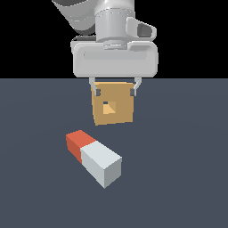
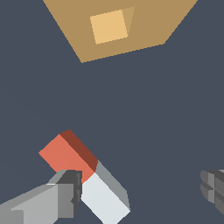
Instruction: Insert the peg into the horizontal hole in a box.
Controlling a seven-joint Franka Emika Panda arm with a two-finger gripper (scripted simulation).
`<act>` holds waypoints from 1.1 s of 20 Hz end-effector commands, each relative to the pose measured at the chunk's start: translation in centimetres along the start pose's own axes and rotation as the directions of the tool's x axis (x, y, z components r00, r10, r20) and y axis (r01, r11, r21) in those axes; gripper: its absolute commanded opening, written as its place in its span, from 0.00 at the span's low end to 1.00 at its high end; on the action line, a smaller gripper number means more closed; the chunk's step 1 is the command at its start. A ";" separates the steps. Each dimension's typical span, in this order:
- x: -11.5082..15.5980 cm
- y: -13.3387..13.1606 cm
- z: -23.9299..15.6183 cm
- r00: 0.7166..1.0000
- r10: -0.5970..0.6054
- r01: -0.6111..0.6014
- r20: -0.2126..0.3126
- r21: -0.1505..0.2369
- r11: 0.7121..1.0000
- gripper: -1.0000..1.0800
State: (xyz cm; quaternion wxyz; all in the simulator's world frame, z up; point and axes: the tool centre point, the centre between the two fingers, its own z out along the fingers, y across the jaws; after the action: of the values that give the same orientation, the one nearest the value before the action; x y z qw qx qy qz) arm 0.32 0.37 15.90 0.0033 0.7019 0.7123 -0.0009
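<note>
The peg (image 1: 94, 157) lies flat on the dark floor, its red-orange end toward the exterior view's left and its white part toward the viewer. Behind it stands the tan box (image 1: 121, 115) with a small square hole (image 1: 108, 107) in its face. My gripper (image 1: 115, 90) hangs open in front of the box's upper edge, holding nothing. In the wrist view the peg (image 2: 85, 175) lies slantwise right beside one finger (image 2: 65, 194), the other finger (image 2: 213, 186) is far off it, and the box (image 2: 148, 26) and its hole (image 2: 109, 26) lie beyond.
A plain dark grey floor (image 1: 178, 178) stretches around the peg and the box. Nothing else stands on it in either view.
</note>
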 end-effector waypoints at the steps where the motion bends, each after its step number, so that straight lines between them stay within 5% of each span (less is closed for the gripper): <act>1: 0.0 0.0 0.0 1.000 0.000 0.000 0.000 0.000 1.000 0.96; 22: -3.0 -2.0 2.8 0.970 -0.242 0.242 -0.003 0.000 0.970 0.96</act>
State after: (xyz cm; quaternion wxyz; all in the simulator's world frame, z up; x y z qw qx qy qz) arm -1.40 -2.27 13.47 0.0024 0.6225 0.7826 -0.0005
